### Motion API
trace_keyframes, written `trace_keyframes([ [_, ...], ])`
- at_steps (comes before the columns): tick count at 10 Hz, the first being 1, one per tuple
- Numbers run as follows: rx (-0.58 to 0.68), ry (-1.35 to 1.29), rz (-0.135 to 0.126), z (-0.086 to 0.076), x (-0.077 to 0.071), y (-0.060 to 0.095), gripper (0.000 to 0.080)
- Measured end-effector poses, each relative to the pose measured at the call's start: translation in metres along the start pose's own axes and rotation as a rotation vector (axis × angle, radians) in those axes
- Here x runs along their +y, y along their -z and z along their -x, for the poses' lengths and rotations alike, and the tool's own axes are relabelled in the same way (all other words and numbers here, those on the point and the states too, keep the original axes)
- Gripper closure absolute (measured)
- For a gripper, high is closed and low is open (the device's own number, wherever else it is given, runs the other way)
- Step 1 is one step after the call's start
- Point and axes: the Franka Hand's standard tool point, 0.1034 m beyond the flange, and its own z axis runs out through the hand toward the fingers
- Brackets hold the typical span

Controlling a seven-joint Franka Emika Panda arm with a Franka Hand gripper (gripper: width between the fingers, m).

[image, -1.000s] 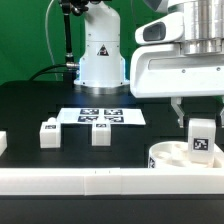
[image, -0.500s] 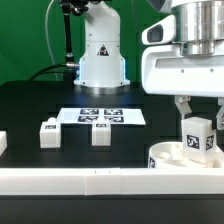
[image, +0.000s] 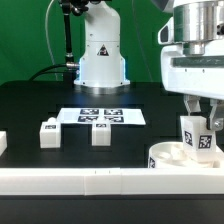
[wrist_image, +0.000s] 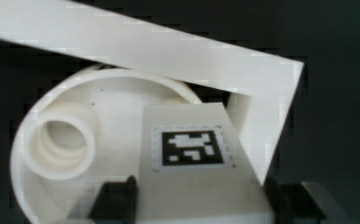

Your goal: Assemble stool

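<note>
My gripper (image: 203, 112) is shut on a white stool leg (image: 199, 139) and holds it upright, its lower end at the round seat disc (image: 170, 159) on the exterior view's right. In the wrist view the leg (wrist_image: 195, 150) shows its square tag between my fingers (wrist_image: 115, 200), with my gripper (wrist_image: 209, 203) closed on both sides of it. The seat disc (wrist_image: 61, 165) with a round hole lies beside and under it. Two more legs (image: 49, 133) (image: 100, 133) stand on the black table left of centre.
The marker board (image: 100, 116) lies flat behind the loose legs. A long white border rail (image: 90, 181) runs along the front and shows in the wrist view (wrist_image: 177, 50). A white part sits at the left edge (image: 3, 144). The robot base (image: 100, 55) stands at the back.
The wrist has turned in place, so another tagged side of the held leg now shows. The leg stays at the seat disc.
</note>
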Motion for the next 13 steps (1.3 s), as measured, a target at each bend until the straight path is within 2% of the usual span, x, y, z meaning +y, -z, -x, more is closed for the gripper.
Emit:
trace_keyframes([
  [5, -0.023, -0.147, -0.004, 0.002, 0.0, 0.0, 0.0459],
  [6, -0.024, -0.142, -0.004, 0.003, 0.0, 0.0, 0.0264],
  [7, -0.026, -0.066, -0.012, 0.0, -0.003, 0.005, 0.0264],
  [8, -0.036, -0.03, -0.035, -0.002, -0.006, 0.016, 0.0174],
  [9, -0.045, -0.039, -0.041, 0.002, -0.007, 0.02, 0.0157],
  [12, -0.039, 0.213, -0.042, 0.001, -0.006, 0.017, 0.0151],
  [13, -0.043, 0.328, -0.023, 0.002, -0.005, 0.018, 0.0151],
])
